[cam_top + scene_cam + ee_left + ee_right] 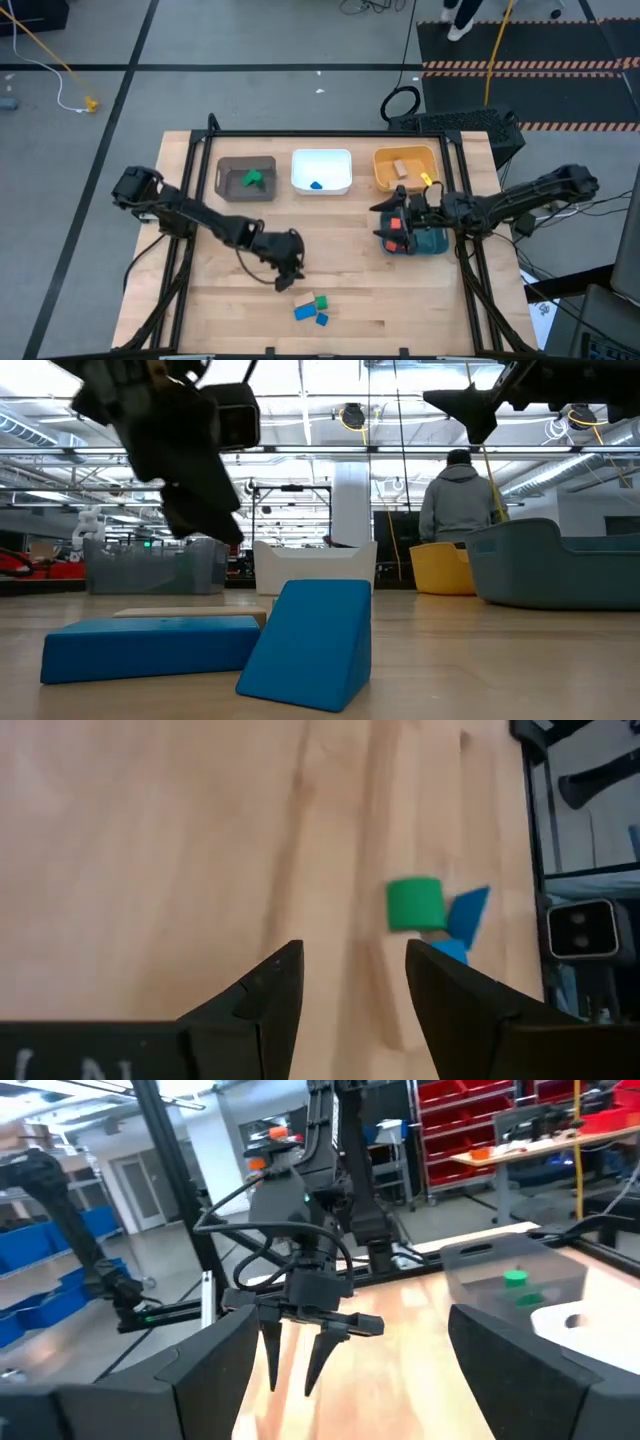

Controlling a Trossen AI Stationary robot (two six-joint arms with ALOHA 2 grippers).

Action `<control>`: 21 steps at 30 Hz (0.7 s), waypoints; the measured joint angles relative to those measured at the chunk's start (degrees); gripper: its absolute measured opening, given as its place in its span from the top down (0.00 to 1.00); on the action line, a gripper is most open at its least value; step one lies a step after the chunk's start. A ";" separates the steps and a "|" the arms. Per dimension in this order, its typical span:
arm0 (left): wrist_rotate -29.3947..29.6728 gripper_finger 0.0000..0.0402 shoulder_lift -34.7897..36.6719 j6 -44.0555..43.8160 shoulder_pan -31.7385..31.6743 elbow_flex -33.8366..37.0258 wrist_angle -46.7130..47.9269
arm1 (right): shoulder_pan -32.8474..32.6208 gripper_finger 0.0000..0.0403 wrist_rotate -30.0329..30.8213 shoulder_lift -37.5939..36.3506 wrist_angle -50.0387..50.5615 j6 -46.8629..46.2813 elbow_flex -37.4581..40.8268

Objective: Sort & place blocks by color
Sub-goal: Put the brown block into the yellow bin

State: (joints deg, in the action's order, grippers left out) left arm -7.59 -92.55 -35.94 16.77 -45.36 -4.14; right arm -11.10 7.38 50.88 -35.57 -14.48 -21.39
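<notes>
Three blocks, at the fewest, remain unsorted on the table [220, 330]: a green block [321, 300], a blue bar [304, 312] and a small blue block [322, 320], clustered close together near the front edge. The low view shows a pale wooden piece [190, 614] lying behind the blue ones as well, so the true count may be four.

Sorted so far, as far as can be seen: green pieces [255, 179] in the brown bin [246, 180], one blue piece [316, 185] in the white bin [321, 171], and a pale wooden block [400, 168] in the orange bin [404, 168]. The teal bin [428, 240] is mostly hidden beneath the right arm; a red-orange item shows there, but whether it lies in the bin cannot be determined.

The left gripper [287, 277] hangs above bare table just beside the cluster, fingers [270, 995] parted and holding nothing. The right gripper [385, 222] sits over the teal bin, spread wide and empty in its wrist view.

Judgement: sorting is well past halfway. The remaining work is the front cluster, and the left arm appears best placed to take the green block.
</notes>
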 joint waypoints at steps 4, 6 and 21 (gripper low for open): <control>3.55 0.56 0.00 -4.31 4.90 0.00 0.09 | -1.71 0.21 0.04 3.81 -4.74 -0.02 0.00; 6.53 0.56 0.00 -6.06 6.95 0.00 0.13 | -2.66 0.21 0.05 5.44 -6.44 -0.14 0.00; 20.70 0.56 -3.15 -9.25 16.70 0.00 -7.13 | -7.84 0.21 3.68 12.10 -10.52 -4.42 -0.02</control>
State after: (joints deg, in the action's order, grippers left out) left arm 13.11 -95.70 -45.19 33.47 -45.36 -11.27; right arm -18.94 11.06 62.98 -46.10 -18.90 -21.41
